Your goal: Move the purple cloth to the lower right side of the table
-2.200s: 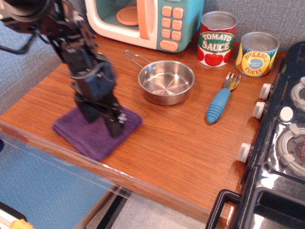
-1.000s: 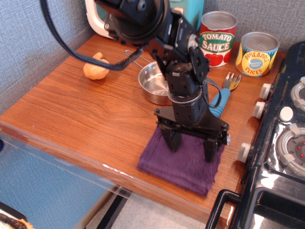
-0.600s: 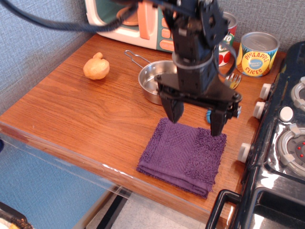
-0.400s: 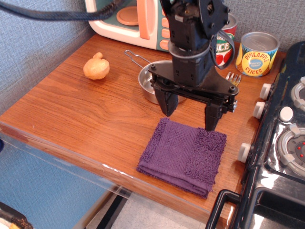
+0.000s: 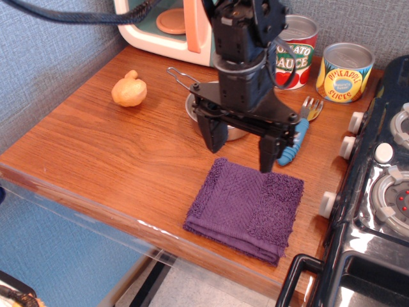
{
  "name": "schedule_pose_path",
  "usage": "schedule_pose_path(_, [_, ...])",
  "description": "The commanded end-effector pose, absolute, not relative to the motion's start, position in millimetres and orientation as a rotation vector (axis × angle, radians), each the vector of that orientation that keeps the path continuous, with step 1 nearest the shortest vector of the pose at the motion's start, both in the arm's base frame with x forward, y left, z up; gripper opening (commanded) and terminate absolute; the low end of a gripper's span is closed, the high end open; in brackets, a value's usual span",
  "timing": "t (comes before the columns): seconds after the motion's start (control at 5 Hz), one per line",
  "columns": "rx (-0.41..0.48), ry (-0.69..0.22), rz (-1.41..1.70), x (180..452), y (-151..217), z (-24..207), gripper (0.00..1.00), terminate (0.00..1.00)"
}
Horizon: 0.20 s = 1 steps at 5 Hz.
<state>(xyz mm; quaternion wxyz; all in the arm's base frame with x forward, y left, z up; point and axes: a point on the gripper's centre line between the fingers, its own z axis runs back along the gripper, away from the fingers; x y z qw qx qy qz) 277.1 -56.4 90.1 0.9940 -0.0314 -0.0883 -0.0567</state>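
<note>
The purple cloth point(image 5: 246, 208) lies flat and folded on the wood-grain table point(image 5: 102, 153), near its front edge, close to the black toy stove. My gripper point(image 5: 239, 147) hangs just above the cloth's far edge, jaws spread wide and empty. Its fingertips point(image 5: 214, 142) do not touch the cloth. The arm hides most of the steel pan behind it.
A yellow-orange toy food piece point(image 5: 130, 89) sits at the left. A steel pan point(image 5: 192, 102), a blue-handled fork point(image 5: 297, 137), a tomato sauce can point(image 5: 295, 48), a pineapple can point(image 5: 345, 70) and a toy microwave point(image 5: 169, 25) stand at the back. The black stove point(image 5: 377, 192) borders the right.
The cloth was dragged from the lower left to the lower right of the table and let go. My gripper has since risen and drifted slightly back and left, open.
</note>
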Motion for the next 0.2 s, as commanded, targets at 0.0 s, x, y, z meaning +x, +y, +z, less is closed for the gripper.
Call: schedule_pose_path(0.0, [-0.071, -0.221, -0.116, 287.8, -57.7, 106.4, 1.00, 1.00])
